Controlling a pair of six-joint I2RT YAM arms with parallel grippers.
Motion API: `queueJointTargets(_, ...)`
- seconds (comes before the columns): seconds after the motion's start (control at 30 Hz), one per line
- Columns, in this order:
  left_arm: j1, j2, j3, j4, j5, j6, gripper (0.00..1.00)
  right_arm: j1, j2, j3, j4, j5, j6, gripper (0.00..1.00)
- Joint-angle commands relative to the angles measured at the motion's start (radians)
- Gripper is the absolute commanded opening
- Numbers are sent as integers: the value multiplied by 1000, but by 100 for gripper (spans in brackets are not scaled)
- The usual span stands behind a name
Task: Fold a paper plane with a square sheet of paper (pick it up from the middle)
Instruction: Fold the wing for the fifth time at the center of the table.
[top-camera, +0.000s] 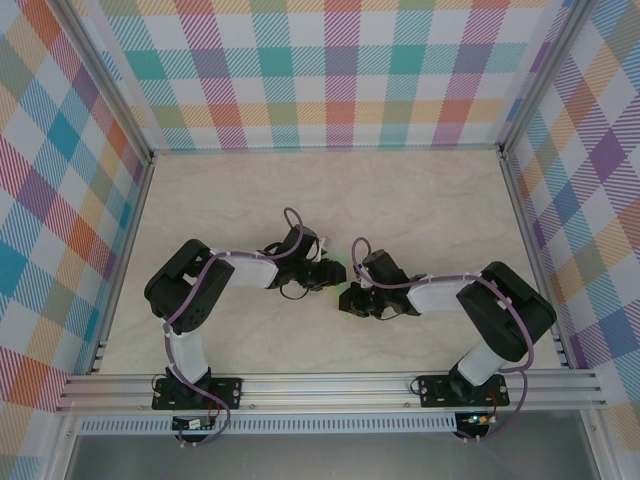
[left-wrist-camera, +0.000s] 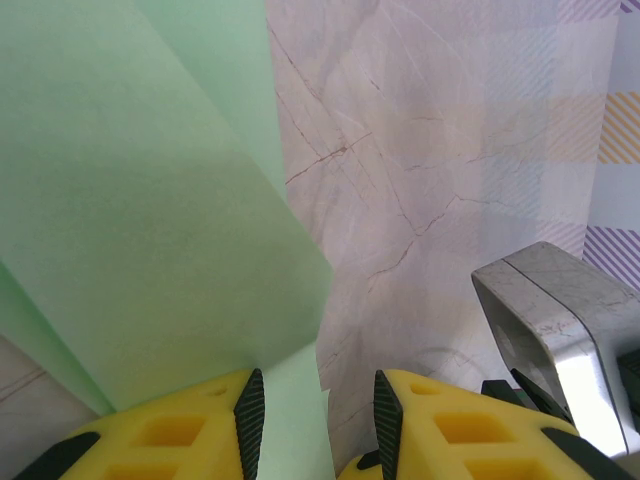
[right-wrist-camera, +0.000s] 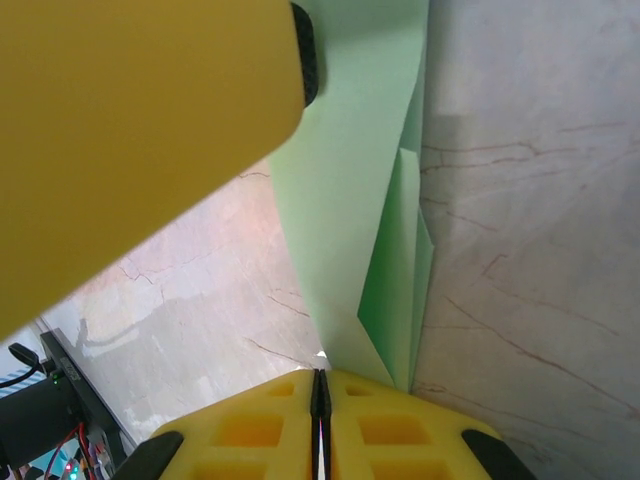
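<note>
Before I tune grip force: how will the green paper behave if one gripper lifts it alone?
Probably floppy: the folded paper looks sheet-thin at its edge by the right gripper. Likely very light. Its layers gape slightly, so they may spring open.

From above, the paper is a green sliver, mostly hidden beneath the arms. It runs off the left wrist frame's top and left edges; a blurred yellow finger is cropped at the right wrist frame's upper left
</note>
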Motion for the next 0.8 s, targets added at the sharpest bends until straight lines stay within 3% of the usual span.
queueJointTargets(0.0,1,33,-1,-75,-4,25,36,-3,25,-42,-15,-25,21,12)
queueJointTargets(0.4,2,36,-7,-82,-23,15,35,-4,-65,-130,0,-98,9,13)
queueJointTargets(0.77,4,46,-1,-87,-16,16,35,-4,-158,-113,-148,-92,-33,13)
